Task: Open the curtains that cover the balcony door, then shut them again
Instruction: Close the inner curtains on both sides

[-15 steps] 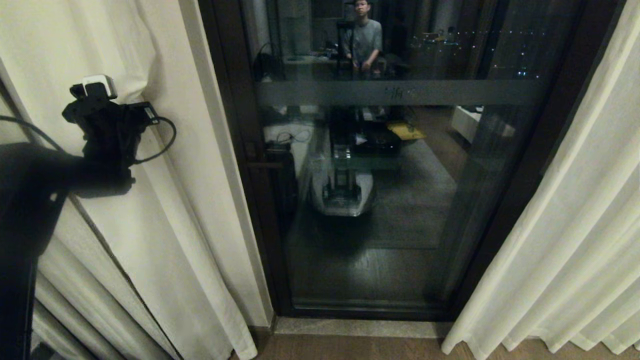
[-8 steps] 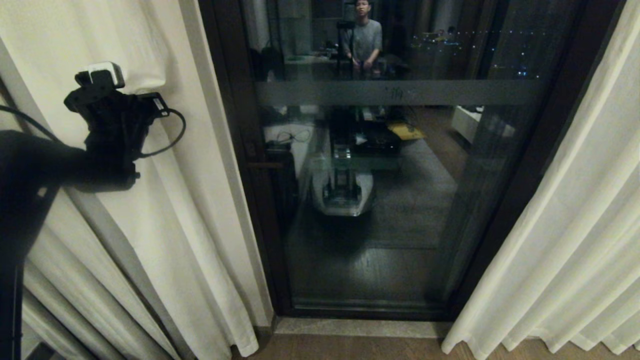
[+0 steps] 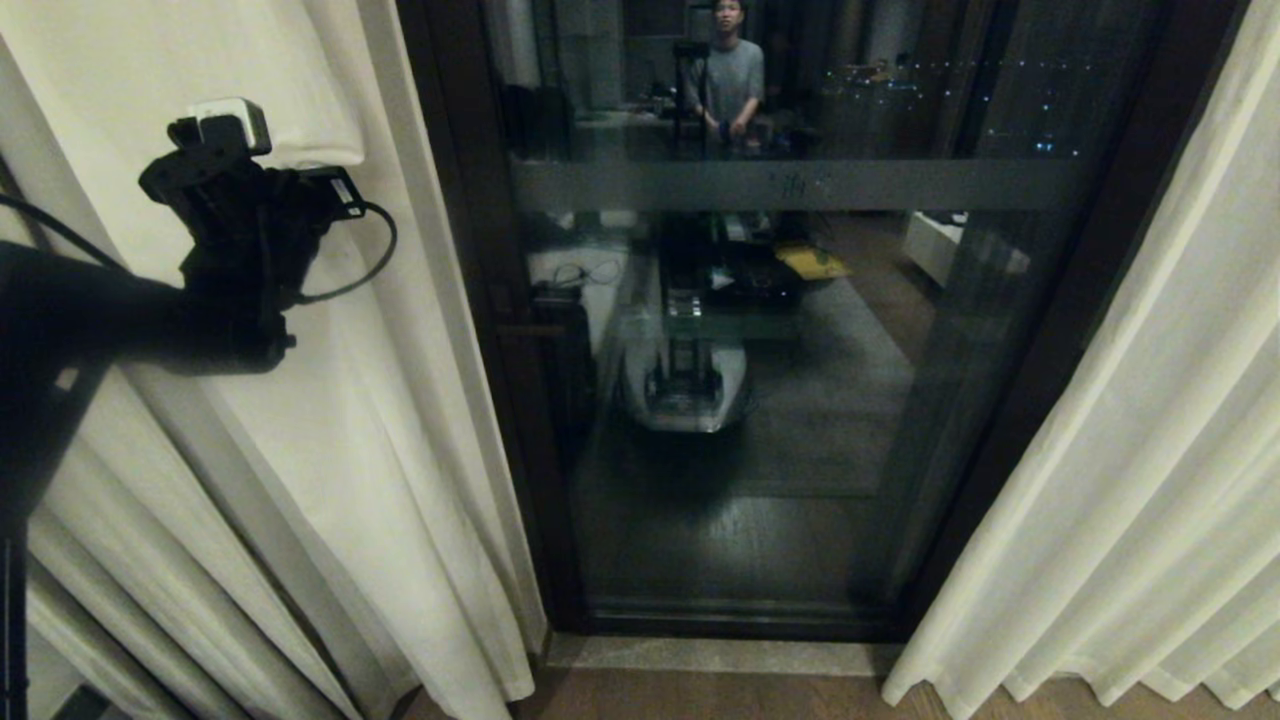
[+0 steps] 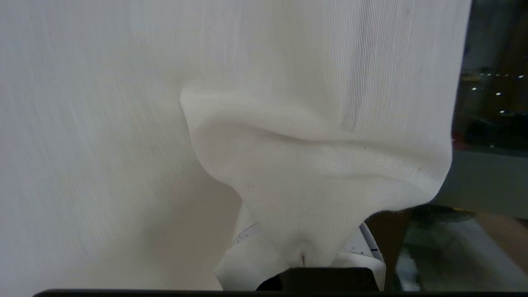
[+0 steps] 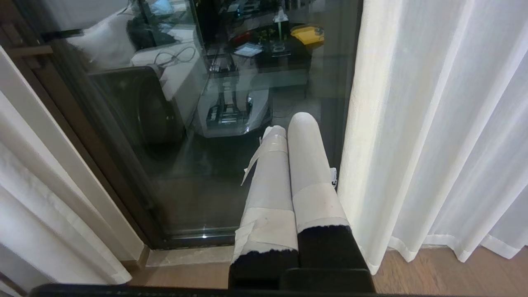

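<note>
The balcony door [image 3: 800, 400], dark-framed glass with a frosted band [image 3: 800, 185], stands uncovered between two cream curtains. My left gripper [image 3: 235, 125] is high on the left curtain [image 3: 330, 420], shut on a bunched fold near the panel's inner edge. In the left wrist view that fold [image 4: 288, 156] pours out from between the white-taped fingers [image 4: 247, 251], and the door glass [image 4: 491, 103] shows beside it. My right gripper [image 5: 288, 123] points level toward the door, shut and empty, close beside the right curtain [image 5: 433, 123]. It is outside the head view.
The right curtain [image 3: 1130, 480] hangs to the wooden floor [image 3: 720, 700]. A pale stone sill [image 3: 720, 655] runs under the door. The glass reflects the robot's base [image 3: 685, 390], a cluttered room and a person [image 3: 728, 75] standing behind.
My left arm has moved up and toward the door with the fabric pinched in it. The left curtain's edge has shifted slightly toward the door frame. The right arm has stayed put.
</note>
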You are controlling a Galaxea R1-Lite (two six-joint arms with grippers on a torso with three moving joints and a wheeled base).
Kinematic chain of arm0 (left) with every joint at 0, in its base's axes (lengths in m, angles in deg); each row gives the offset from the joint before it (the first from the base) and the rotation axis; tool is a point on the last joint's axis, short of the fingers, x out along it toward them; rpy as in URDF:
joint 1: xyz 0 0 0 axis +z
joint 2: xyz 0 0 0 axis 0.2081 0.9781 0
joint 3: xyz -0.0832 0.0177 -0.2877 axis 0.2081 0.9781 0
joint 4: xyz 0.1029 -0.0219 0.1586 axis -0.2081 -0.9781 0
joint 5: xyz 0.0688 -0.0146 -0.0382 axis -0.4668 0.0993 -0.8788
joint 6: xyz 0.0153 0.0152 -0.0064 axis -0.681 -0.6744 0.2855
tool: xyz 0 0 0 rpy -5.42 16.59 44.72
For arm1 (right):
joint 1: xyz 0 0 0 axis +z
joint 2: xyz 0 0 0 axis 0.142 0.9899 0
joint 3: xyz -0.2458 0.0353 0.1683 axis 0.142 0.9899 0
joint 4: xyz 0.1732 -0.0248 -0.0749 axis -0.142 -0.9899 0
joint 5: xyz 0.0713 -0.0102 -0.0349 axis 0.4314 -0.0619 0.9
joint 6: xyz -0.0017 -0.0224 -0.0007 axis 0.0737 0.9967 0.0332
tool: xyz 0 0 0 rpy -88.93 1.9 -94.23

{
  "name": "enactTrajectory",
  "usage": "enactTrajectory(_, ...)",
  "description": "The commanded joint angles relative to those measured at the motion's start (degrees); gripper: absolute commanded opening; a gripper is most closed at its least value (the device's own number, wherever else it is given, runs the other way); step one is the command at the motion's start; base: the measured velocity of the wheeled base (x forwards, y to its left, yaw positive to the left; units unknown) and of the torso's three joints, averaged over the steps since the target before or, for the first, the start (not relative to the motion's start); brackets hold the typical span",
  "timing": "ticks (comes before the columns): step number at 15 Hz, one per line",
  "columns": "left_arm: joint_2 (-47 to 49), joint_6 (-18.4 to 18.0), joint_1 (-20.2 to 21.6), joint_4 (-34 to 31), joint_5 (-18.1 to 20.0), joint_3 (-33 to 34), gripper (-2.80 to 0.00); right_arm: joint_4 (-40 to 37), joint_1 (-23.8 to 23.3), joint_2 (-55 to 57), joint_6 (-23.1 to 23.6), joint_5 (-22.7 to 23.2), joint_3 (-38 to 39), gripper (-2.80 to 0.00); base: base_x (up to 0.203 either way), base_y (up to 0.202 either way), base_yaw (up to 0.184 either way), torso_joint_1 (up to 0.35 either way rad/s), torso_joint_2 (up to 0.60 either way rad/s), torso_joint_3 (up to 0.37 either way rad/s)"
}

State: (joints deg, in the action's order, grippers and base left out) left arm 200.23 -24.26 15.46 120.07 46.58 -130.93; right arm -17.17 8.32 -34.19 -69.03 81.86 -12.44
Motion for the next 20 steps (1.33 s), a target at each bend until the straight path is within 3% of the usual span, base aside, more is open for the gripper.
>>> enactTrajectory(1, -0.57, 0.06, -0.69, 0.23, 0.00, 0.11, -2.80, 0.06, 0.02, 0.07, -0.02, -0.01, 0.00, -2.80, 0.000, 0.000, 0.000, 0.000, 0.00, 0.000)
enactTrajectory(20, -0.67, 0.06, -5.30, 0.40, 0.00, 3.47, -2.80, 0.06, 0.06, 0.07, -0.02, -0.01, 0.00, -2.80, 0.000, 0.000, 0.000, 0.000, 0.00, 0.000)
